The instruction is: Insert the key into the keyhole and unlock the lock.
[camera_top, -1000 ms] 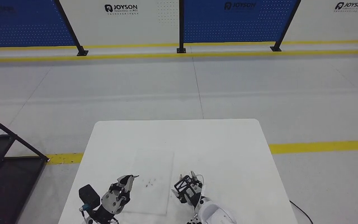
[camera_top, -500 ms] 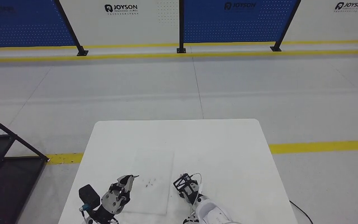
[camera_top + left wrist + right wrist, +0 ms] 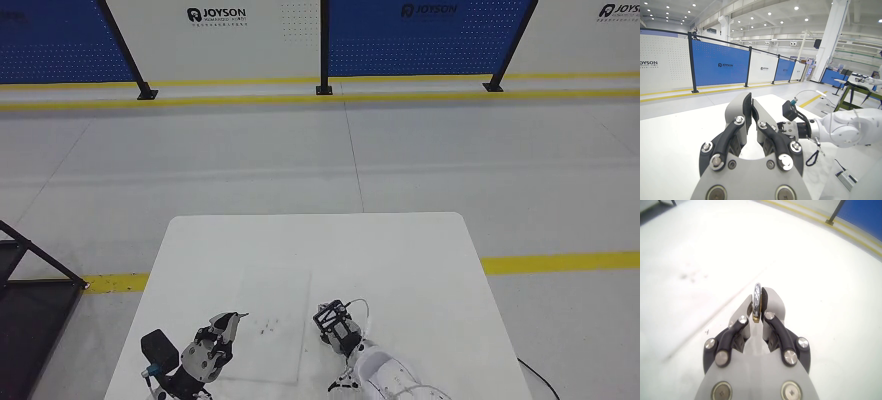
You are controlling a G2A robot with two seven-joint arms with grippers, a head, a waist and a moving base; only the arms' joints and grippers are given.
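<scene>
Right gripper (image 3: 758, 297) clamps the padlock (image 3: 756, 303) over the table (image 3: 810, 266). Left gripper (image 3: 751, 102) is pinched shut; can't tell if it holds the key. Suggest steadying the padlock with its keyhole facing left.

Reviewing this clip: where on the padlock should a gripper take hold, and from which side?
Across its two flat faces, one pad on each, as the right gripper holds the padlock now. Seen edge-on it is thin with a rounded rim, which would likely slip. Its keyhole is hidden, so which end to leave free is unclear.
</scene>
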